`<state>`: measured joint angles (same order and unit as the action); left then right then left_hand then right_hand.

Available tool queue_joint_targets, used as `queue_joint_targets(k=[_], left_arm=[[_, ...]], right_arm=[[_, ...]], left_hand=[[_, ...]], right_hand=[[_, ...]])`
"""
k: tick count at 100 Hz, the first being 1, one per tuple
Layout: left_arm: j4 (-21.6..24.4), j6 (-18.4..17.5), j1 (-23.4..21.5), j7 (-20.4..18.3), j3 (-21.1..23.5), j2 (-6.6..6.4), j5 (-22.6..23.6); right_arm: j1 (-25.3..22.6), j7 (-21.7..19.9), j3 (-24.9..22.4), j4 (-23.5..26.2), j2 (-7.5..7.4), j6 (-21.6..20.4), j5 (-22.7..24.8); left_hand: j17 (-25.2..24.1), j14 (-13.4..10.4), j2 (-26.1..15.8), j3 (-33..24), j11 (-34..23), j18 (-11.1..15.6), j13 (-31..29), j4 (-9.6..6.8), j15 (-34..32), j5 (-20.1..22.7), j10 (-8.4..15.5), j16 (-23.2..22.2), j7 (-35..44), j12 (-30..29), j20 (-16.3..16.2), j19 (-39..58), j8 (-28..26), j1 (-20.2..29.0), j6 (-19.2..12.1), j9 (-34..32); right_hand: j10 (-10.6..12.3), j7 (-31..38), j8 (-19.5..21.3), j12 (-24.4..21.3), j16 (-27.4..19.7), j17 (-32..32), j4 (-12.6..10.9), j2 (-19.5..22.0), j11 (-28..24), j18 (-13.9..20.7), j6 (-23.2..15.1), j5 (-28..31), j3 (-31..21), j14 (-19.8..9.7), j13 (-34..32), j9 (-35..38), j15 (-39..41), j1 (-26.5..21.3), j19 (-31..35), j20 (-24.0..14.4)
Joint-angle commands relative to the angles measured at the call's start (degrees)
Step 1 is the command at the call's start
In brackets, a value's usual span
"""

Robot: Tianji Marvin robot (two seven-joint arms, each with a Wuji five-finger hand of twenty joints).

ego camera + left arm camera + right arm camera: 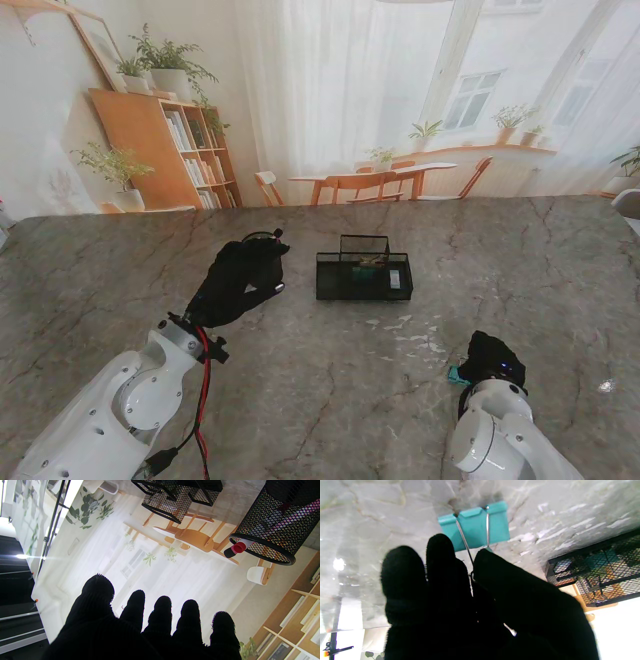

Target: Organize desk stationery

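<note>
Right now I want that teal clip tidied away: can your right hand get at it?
Probably yes: the right hand already has its fingers around the teal clip's wire handle, and nothing lies between them.

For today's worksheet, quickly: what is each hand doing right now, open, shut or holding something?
Left hand: open, fingers spread, holding nothing.
Right hand: shut on the teal binder clip, pinching its wire handle.

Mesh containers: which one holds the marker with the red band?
The round mesh cup, close in the left wrist view; the marker sticks out past its rim. The other, the rectangular organizer, is box-shaped with compartments.
</note>
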<state>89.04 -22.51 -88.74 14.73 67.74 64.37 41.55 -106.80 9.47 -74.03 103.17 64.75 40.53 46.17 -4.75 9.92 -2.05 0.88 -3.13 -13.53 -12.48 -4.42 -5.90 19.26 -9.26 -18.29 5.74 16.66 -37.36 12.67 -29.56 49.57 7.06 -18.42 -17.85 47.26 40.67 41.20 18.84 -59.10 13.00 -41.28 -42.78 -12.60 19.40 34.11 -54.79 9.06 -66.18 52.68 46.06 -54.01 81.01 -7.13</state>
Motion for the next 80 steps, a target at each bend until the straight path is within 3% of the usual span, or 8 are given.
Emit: queue_joint_targets(k=[1, 23, 35, 47, 64, 69, 80], left_arm=[[0.1, -0.2, -0.2, 0.1, -0.1, 0.13, 0.0], [0.2, -0.1, -0.4, 0.3, 0.1, 0.14, 0.2], [0.2, -0.2, -0.3, 0.2, 0.1, 0.13, 0.1], [0.2, -0.2, -0.3, 0.1, 0.0, 0.12, 0.1], [0.2, -0.3, -0.3, 0.2, 0.0, 0.14, 0.1], [0.2, -0.3, -0.3, 0.2, 0.0, 0.14, 0.1], [0.2, -0.3, -0.3, 0.1, -0.1, 0.14, 0.0]], right_arm=[[0.7, -3.4, 0.0, 0.4, -0.28, -0.2, 2.7], [1.6, -3.4, 1.2, -1.4, -0.25, 1.5, 2.4], [1.2, -3.8, 1.2, -1.7, -0.55, 0.7, 3.8], [0.9, -4.4, 0.9, -1.8, -0.77, -0.2, 4.6], [0.6, -6.9, 1.1, -2.0, -1.53, -1.3, 7.3], [0.7, -7.2, 1.3, -2.2, -1.67, -1.4, 7.9], [0.9, -8.4, 1.9, -3.0, -2.07, -1.7, 9.7]], left_hand=[[-0.8, -0.5, -4.7, 1.6, 0.2, 0.7, -1.0, 6.91, -0.2, 0.7, 0.1, -0.5, 0.3, 0.2, 0.2, 0.5, -0.2, 1.7, -0.4, -0.4], [-0.8, -0.6, -4.7, 1.5, 0.2, 0.7, -1.0, 6.90, -0.2, 0.7, 0.0, -0.5, 0.3, 0.2, 0.2, 0.5, -0.2, 1.7, -0.3, -0.4], [-0.8, -0.5, -4.7, 1.6, 0.2, 0.7, -1.0, 6.91, -0.1, 0.7, 0.0, -0.5, 0.3, 0.2, 0.2, 0.5, -0.2, 1.6, -0.4, -0.4], [-0.8, -0.5, -4.7, 1.5, 0.2, 0.7, -1.0, 6.90, -0.1, 0.7, 0.0, -0.5, 0.3, 0.2, 0.3, 0.5, -0.2, 1.7, -0.3, -0.4], [-0.8, -0.5, -4.7, 1.6, 0.2, 0.7, -1.0, 6.91, -0.1, 0.7, 0.0, -0.5, 0.3, 0.2, 0.2, 0.5, -0.2, 1.6, -0.3, -0.4], [-0.8, -0.5, -4.7, 1.6, 0.2, 0.7, -1.0, 6.90, -0.1, 0.7, 0.0, -0.5, 0.3, 0.2, 0.2, 0.5, -0.2, 1.6, -0.3, -0.4], [-0.8, -0.5, -4.7, 1.6, 0.2, 0.7, -1.0, 6.91, -0.2, 0.6, 0.1, -0.5, 0.3, 0.2, 0.2, 0.5, -0.2, 1.6, -0.4, -0.4]], right_hand=[[0.2, 1.4, -0.9, 0.4, 0.1, -1.8, -1.4, -1.3, -1.2, 4.4, -0.6, 1.1, -1.7, -0.2, -1.9, 0.8, 0.9, -2.0, 2.6, 0.6], [0.5, 2.0, -1.3, 0.6, 0.2, -1.6, -1.5, -1.7, -1.2, 3.5, -1.5, 1.1, -1.7, 0.0, -1.6, 0.6, 0.9, -1.3, 2.5, 0.7], [0.2, -3.0, 0.8, 1.1, 4.3, 0.8, -5.3, 2.7, -0.8, -0.2, -2.1, 0.8, 3.6, 2.0, 2.4, -3.6, 2.0, 5.1, 2.3, 0.8], [-0.7, -13.9, 7.9, -1.8, 5.8, 4.4, -9.5, 6.0, -0.4, -5.0, -1.6, 3.4, 5.3, 5.6, 5.5, -7.2, 4.2, 12.8, 3.7, -3.7], [-1.6, -19.9, 11.5, -1.3, 7.8, 9.6, -9.7, 10.3, 3.6, -9.7, -1.3, 0.6, 12.7, 9.5, 9.0, -12.3, 7.7, 20.1, 7.1, -10.3], [-2.3, -21.7, 12.8, -0.8, 8.4, 10.7, -9.9, 11.8, 5.0, -10.4, -1.0, -0.1, 15.4, 10.2, 9.8, -13.4, 8.6, 21.4, 7.6, -12.9], [-3.2, -24.2, 13.4, -0.5, 8.8, 11.8, -10.2, 14.3, 7.1, -11.0, -0.3, -1.5, 19.7, 10.9, 10.6, -15.3, 9.0, 22.8, 7.9, -14.9]])
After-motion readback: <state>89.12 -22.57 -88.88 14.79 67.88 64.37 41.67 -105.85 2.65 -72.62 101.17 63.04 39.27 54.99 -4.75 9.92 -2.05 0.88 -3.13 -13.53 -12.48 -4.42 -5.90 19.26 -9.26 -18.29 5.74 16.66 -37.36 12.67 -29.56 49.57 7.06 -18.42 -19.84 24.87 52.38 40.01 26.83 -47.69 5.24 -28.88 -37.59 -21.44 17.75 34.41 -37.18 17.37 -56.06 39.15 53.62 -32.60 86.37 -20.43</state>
